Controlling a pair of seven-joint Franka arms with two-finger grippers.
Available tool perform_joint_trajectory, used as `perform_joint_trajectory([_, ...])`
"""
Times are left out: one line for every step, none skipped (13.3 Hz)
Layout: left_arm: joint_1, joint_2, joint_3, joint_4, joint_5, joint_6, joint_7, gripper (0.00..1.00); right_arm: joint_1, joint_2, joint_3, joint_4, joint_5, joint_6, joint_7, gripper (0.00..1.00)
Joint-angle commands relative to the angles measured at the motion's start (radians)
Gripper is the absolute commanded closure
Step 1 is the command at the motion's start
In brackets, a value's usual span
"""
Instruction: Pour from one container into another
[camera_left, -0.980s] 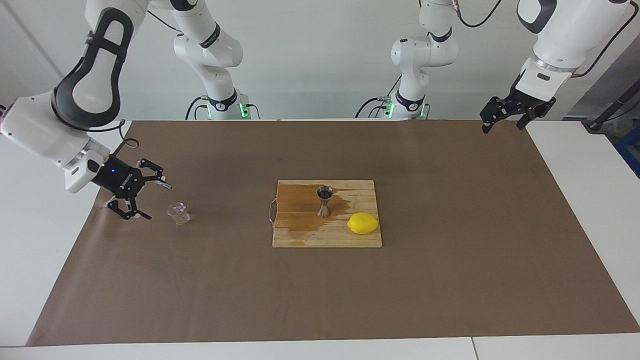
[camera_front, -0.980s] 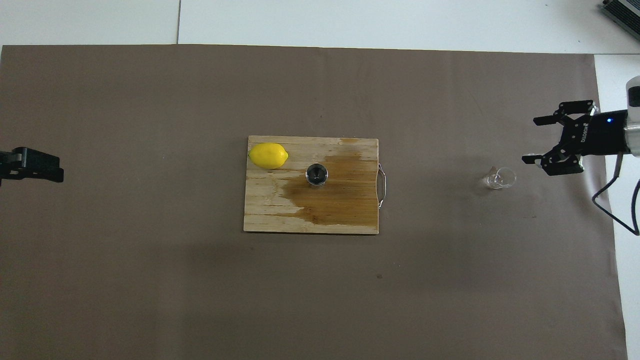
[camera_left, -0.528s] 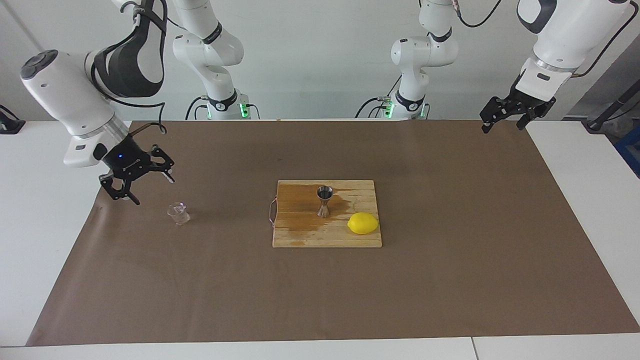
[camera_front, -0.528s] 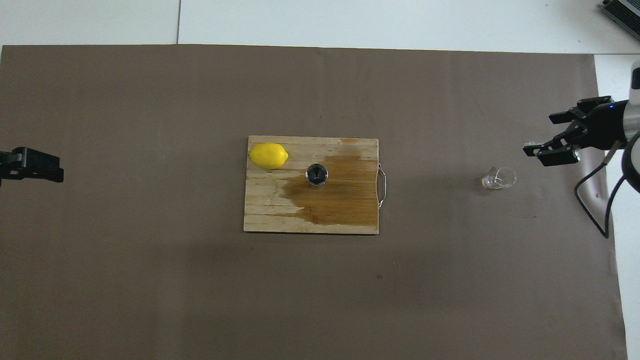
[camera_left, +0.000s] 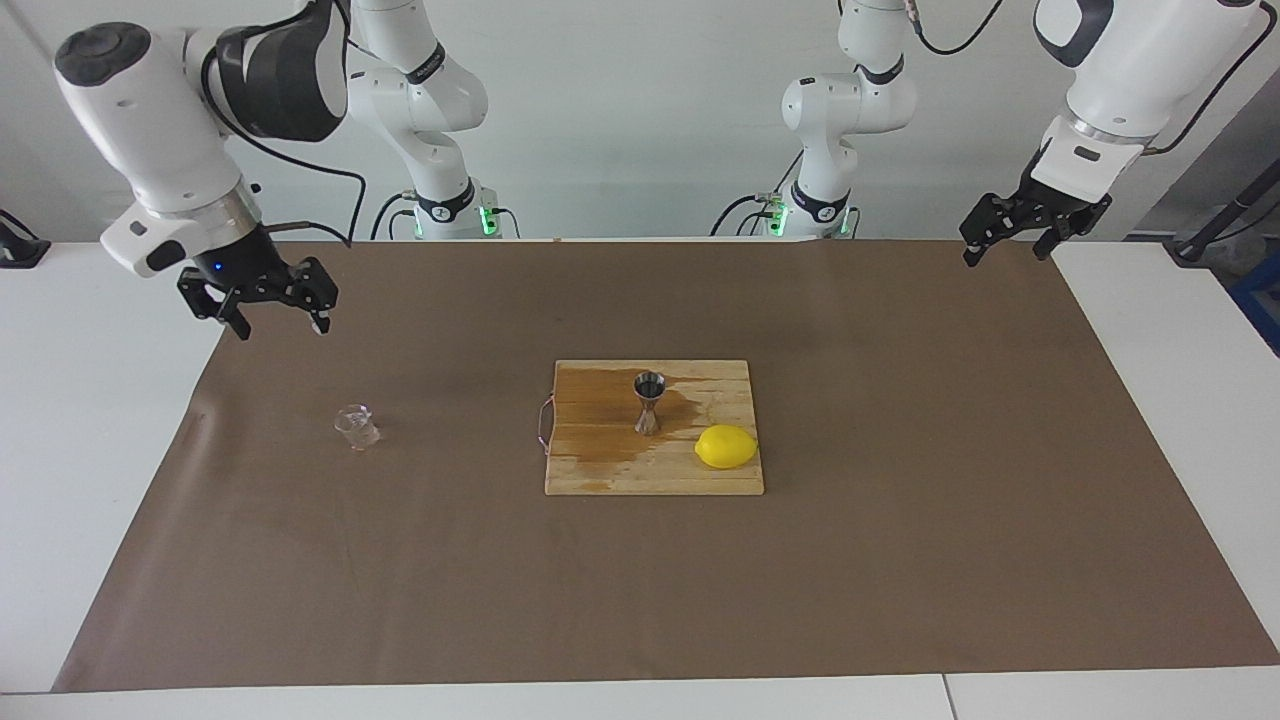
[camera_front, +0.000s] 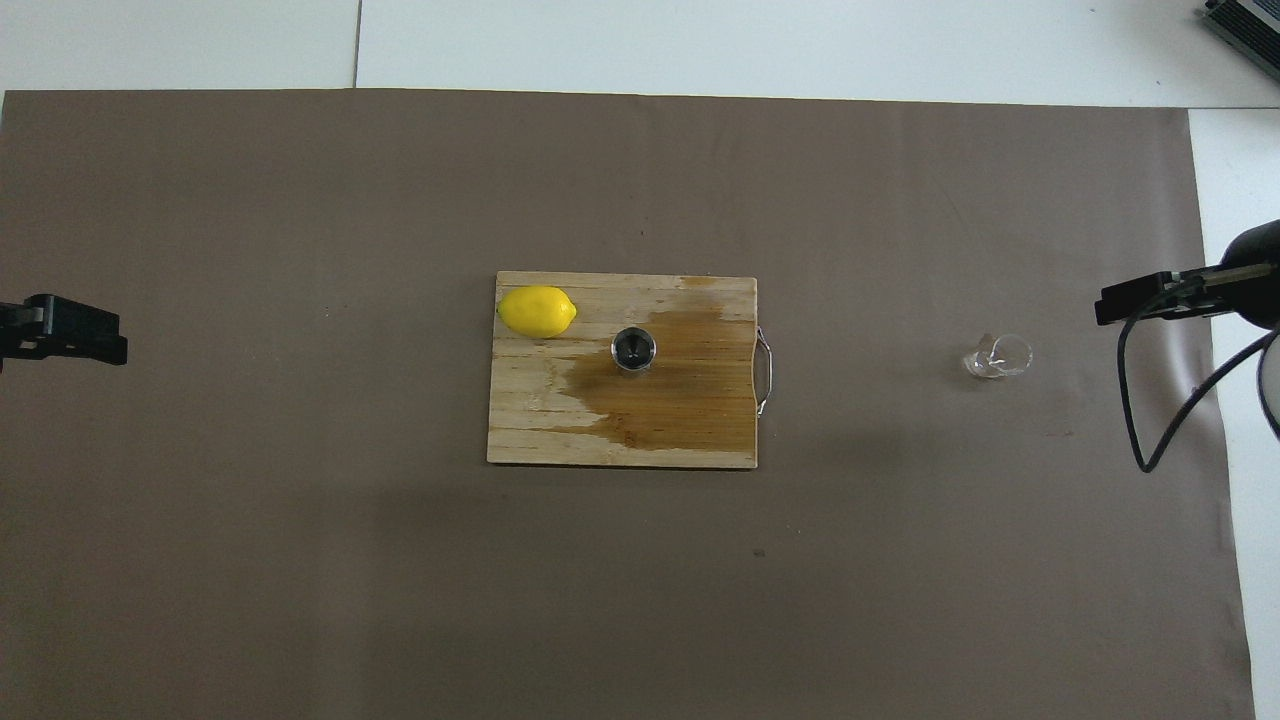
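Observation:
A tiny clear glass cup stands upright on the brown mat toward the right arm's end of the table. The steel jigger stands upright in the middle of a wooden cutting board. My right gripper hangs open and empty over the mat's edge, well apart from the cup. My left gripper waits open and empty over the mat's edge at the left arm's end.
A yellow lemon lies on the board beside the jigger. A dark wet stain spreads over the board around the jigger. The board has a thin wire handle on the side toward the cup.
My right gripper has risen and drawn back from beside the glass cup toward the robots' end, turning to point downward. The cup, jigger and left arm have not moved.

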Motion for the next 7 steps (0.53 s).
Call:
perform_joint_trajectory([-0.011, -0.023, 0.010, -0.025, 0.005, -0.002, -0.007, 0.00, 0.005, -0.012, 0.007, 0.074, -0.027, -0.149, 0.123, 0.00])
perform_joint_trajectory([-0.011, -0.023, 0.010, -0.025, 0.005, -0.002, -0.007, 0.00, 0.005, -0.048, 0.007, 0.077, -0.025, -0.186, 0.123, 0.00])
perform_joint_trajectory([-0.011, -0.023, 0.010, -0.025, 0.005, -0.002, -0.007, 0.00, 0.005, -0.085, 0.006, 0.058, -0.024, -0.196, 0.126, 0.00])
perform_joint_trajectory([-0.011, -0.023, 0.010, -0.025, 0.005, -0.002, -0.007, 0.00, -0.002, -0.110, 0.004, 0.038, -0.024, -0.194, 0.129, 0.00])
perform_joint_trajectory([-0.011, -0.023, 0.010, -0.025, 0.005, -0.002, -0.007, 0.00, 0.002, -0.113, -0.016, 0.037, -0.016, -0.199, 0.119, 0.00])
perform_joint_trajectory([-0.011, -0.023, 0.010, -0.025, 0.005, -0.002, -0.007, 0.00, -0.007, -0.116, -0.019, 0.036, -0.005, -0.212, 0.117, 0.00])
perform_joint_trajectory([-0.011, -0.023, 0.010, -0.025, 0.005, -0.002, -0.007, 0.00, -0.007, -0.118, -0.019, 0.036, -0.005, -0.229, 0.117, 0.00])
